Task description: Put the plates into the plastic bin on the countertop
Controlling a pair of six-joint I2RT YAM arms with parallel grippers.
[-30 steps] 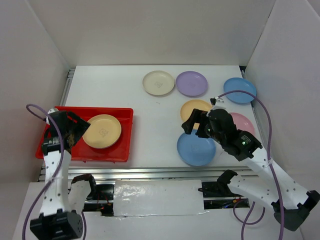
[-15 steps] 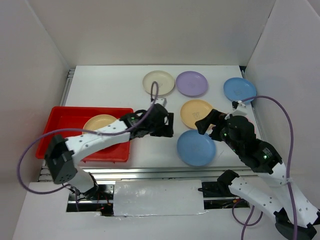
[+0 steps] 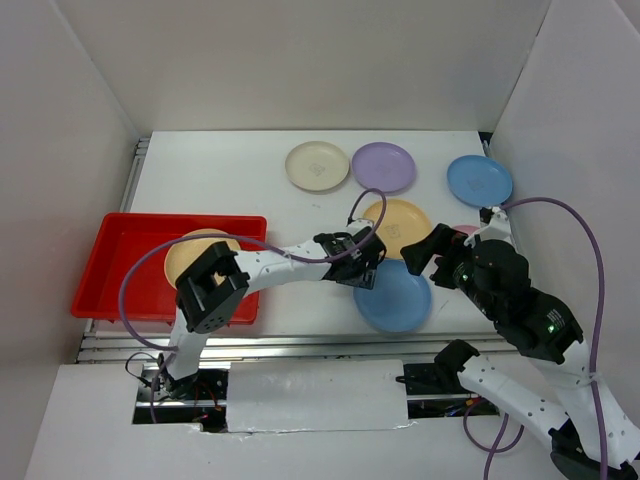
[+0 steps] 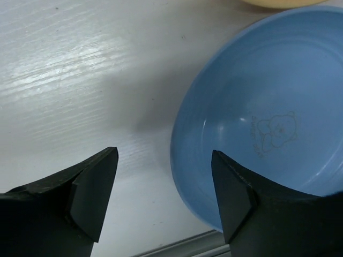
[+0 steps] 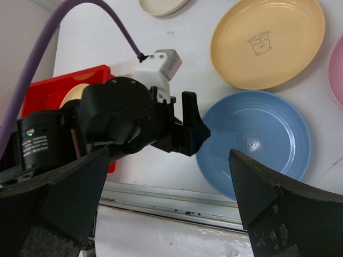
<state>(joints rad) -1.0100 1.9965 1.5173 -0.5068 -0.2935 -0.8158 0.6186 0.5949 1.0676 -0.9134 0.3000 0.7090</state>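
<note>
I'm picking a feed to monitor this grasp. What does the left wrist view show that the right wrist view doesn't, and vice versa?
Only the left wrist view: a close look at the open left gripper, its fingers straddling the rim of the blue plate, whose emblem reads clearly.
Only the right wrist view: the plastic bin holding a pale plate, the whole yellow-orange plate, a pink plate at the edge, and the open right gripper.
Both: the blue plate, the left gripper and the white countertop.
</note>
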